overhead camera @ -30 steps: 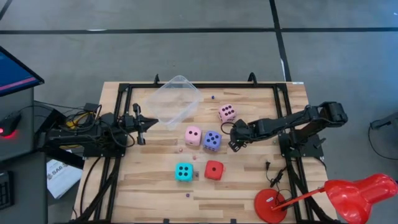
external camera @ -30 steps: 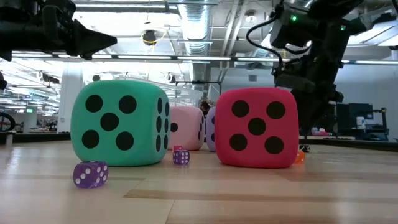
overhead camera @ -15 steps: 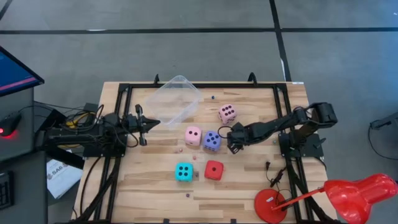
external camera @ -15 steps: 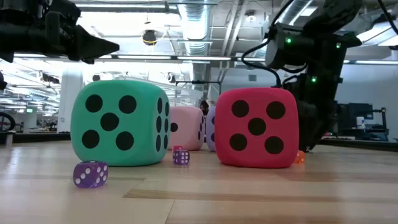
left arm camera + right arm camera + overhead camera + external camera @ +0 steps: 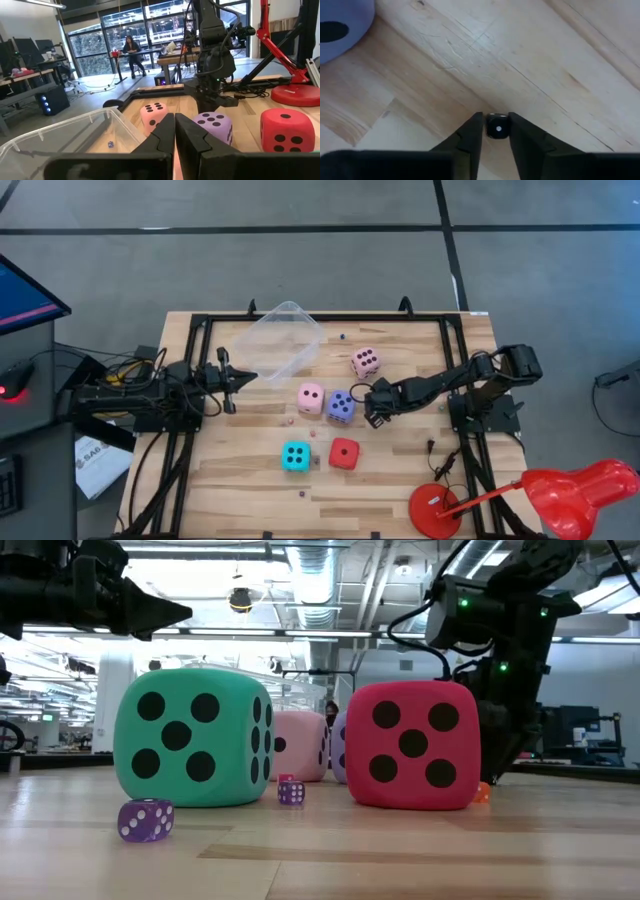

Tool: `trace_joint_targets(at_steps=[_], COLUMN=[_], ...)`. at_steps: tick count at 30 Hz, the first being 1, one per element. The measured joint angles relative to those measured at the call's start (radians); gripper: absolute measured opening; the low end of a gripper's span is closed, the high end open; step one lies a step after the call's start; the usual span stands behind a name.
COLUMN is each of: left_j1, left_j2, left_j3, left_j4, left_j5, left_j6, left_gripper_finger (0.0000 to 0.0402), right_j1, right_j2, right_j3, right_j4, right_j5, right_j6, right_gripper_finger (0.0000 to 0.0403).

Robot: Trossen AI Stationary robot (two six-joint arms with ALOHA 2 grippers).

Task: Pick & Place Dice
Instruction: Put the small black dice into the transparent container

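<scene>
Five big soft dice sit flat on the wooden table point(image 5: 400, 470): two pale pink point(image 5: 365, 361) point(image 5: 311, 397), one violet-blue point(image 5: 341, 406), one cyan point(image 5: 295, 456) and one red point(image 5: 344, 453). My right gripper point(image 5: 372, 412) points steeply down just right of the violet-blue die, and its fingers close on a small black die point(image 5: 496, 125). In the low view the red die point(image 5: 412, 744) hides its fingertips. My left gripper point(image 5: 240, 377) hovers level and shut at the table's left, beside the clear tub point(image 5: 280, 340). My right gripper pinches the small black die by two opposite side faces point(image 5: 490, 126), only at the free ends of its two fingers. The fingers point(image 5: 472, 132) come from above, slanting steeply down. The die sits on the table top, a white pip showing on its upper face.
Tiny loose dice lie about: purple ones point(image 5: 146, 819) point(image 5: 291, 792) near the cyan die and an orange one point(image 5: 482, 792) by the red die. A red desk lamp point(image 5: 560, 495) stands at the near right corner. Black frame rails point(image 5: 190, 360) edge the table.
My right gripper has sunk toward the table, then kept still over the last half second. The big dice and the tub have not moved.
</scene>
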State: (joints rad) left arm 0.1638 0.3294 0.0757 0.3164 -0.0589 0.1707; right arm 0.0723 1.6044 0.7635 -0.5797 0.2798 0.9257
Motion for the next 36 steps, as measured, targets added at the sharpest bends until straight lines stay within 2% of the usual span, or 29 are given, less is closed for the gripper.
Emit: trace_joint_targets(at_steps=[5,16,22,30,36], left_j1=[0.0,0.0,0.0,0.0,0.0], left_j2=[0.0,0.0,0.0,0.0,0.0], left_j3=[0.0,-0.001,-0.001,-0.001,-0.001], left_j4=[0.0,-0.001,-0.001,-0.001,-0.002], left_j5=[0.0,0.0,0.0,0.0,0.0], left_j6=[0.0,0.0,0.0,0.0,-0.003], left_gripper_finger=[0.0003,0.0003,0.0003,0.0003,0.0003], right_j1=[-0.001,-0.003,-0.003,-0.008,-0.049], right_j2=[-0.001,-0.001,-0.002,-0.002,-0.003], right_j3=[0.0,0.045,0.148,0.358,0.463], right_j4=[-0.003,-0.023,-0.028,-0.128,-0.076], right_j5=[0.002,-0.055,-0.074,-0.065,0.037], right_j6=[0.0,-0.019,-0.097,-0.252,-0.421], right_gripper_finger=[0.006,0.006,0.006,0.0059,0.0059])
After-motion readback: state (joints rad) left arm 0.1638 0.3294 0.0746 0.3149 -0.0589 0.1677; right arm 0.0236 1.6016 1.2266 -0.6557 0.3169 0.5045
